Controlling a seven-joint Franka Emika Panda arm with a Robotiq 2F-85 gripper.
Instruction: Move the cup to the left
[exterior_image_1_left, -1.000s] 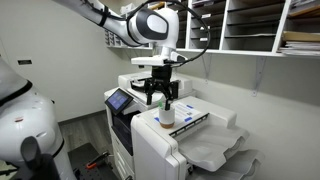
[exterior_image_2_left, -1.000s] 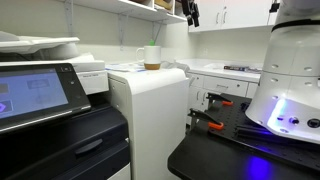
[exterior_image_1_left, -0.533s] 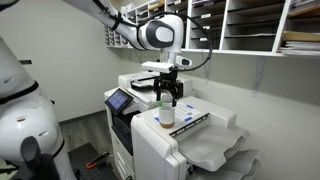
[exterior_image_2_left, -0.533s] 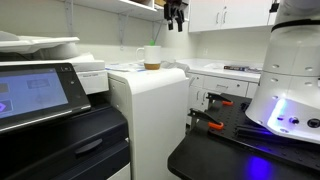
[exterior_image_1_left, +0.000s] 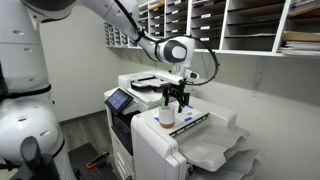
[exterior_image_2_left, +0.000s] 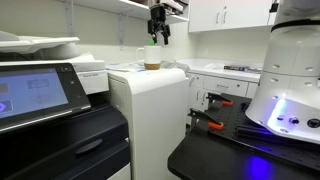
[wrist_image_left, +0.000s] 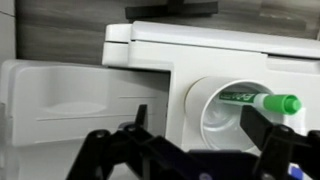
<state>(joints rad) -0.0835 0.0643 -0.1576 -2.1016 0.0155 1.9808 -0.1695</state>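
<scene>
gripper (exterior_image_1_left: 177, 98) released, jaws spread, empty, above the cup (exterior_image_1_left: 167, 117) on the printer (exterior_image_1_left: 150, 150) top. descend off-centre and you'll likely clip the green marker (wrist_image_left: 262, 100) or rim, tipping the cup.

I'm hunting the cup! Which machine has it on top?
The plain white machine, beside the machine with the screen: the cup stands on its flat top, below the end effector.

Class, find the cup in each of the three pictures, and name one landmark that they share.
Exterior view: the cup stands near centre, on the white printer.
Exterior view: cup upper centre, on the printer's top.
Wrist view: cup right of centre, seen from above.
Shared landmark: the white printer beneath it.
</scene>
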